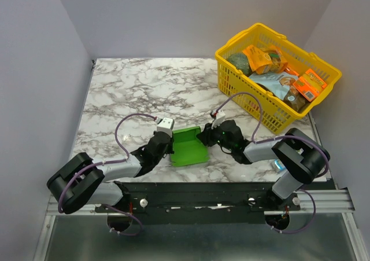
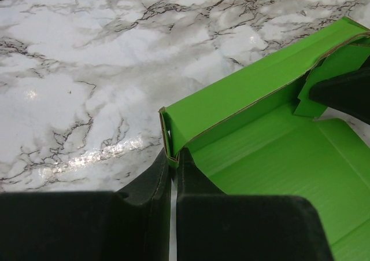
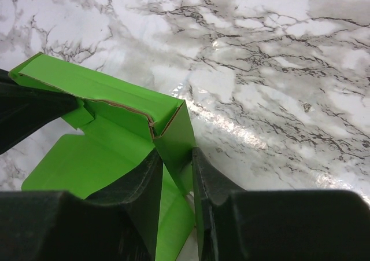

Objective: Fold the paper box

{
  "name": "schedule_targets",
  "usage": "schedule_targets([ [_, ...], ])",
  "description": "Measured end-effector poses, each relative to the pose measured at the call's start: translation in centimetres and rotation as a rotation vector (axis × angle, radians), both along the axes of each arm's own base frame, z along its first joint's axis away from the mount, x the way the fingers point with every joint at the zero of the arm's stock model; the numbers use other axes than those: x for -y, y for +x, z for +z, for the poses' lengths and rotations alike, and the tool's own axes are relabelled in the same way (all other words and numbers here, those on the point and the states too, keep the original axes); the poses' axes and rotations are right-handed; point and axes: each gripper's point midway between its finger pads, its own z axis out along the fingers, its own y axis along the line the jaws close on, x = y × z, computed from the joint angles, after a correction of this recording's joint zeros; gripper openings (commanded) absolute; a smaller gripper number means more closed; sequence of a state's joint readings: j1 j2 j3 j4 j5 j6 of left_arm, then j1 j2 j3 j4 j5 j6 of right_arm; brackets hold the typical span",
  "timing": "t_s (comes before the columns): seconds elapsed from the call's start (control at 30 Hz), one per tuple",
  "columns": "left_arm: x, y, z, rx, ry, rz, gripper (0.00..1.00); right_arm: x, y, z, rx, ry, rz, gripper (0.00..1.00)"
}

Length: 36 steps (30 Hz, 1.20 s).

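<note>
The paper box (image 1: 188,146) is bright green card lying on the marble table between my two arms, its far wall and side walls folded upright. My left gripper (image 1: 171,147) is shut on the box's left corner, and the card edge is pinched between the tips (image 2: 174,157). My right gripper (image 1: 202,137) is closing on the right side wall, and the green flap stands between its fingers (image 3: 176,157). In the left wrist view the box floor (image 2: 272,151) spreads to the right. In the right wrist view the far wall (image 3: 115,96) runs left to the other gripper's dark finger (image 3: 29,113).
A yellow plastic basket (image 1: 254,107) full of packaged goods stands at the back right of the table. A small blue-and-white pack (image 1: 278,165) lies beside the right arm. Grey walls close in the table on the left, back and right.
</note>
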<state>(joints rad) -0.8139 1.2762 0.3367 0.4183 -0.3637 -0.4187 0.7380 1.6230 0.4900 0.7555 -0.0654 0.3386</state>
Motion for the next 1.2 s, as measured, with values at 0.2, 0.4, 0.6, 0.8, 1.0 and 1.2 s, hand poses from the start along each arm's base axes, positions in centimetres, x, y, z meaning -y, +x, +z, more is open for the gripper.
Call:
schedule_targets([
  [0.2,0.1,0.1,0.1,0.001,0.003,0.004,0.00,0.3,0.5,0.0,0.011,-0.010,-0.024,0.19],
  [0.4,0.7,0.1,0.4,0.009,0.023,0.019,0.00,0.7,1.5,0.0,0.014,-0.047,-0.094,0.04],
  [0.6,0.6,1.0,0.4,0.004,0.083,0.110,0.00,0.7,2.0,-0.1,0.023,-0.158,-0.210,0.01],
  [0.8,0.4,1.9,0.7,0.013,0.126,0.185,0.00,1.4,2.6,0.0,0.006,-0.280,-0.391,0.01],
  [1.0,1.1,2.1,0.8,0.020,0.121,0.202,0.00,3.0,2.8,0.0,-0.020,-0.319,-0.533,0.01],
  [1.2,2.8,2.9,0.9,0.021,0.108,0.203,0.00,5.0,2.8,0.4,-0.028,-0.367,-0.670,0.01],
])
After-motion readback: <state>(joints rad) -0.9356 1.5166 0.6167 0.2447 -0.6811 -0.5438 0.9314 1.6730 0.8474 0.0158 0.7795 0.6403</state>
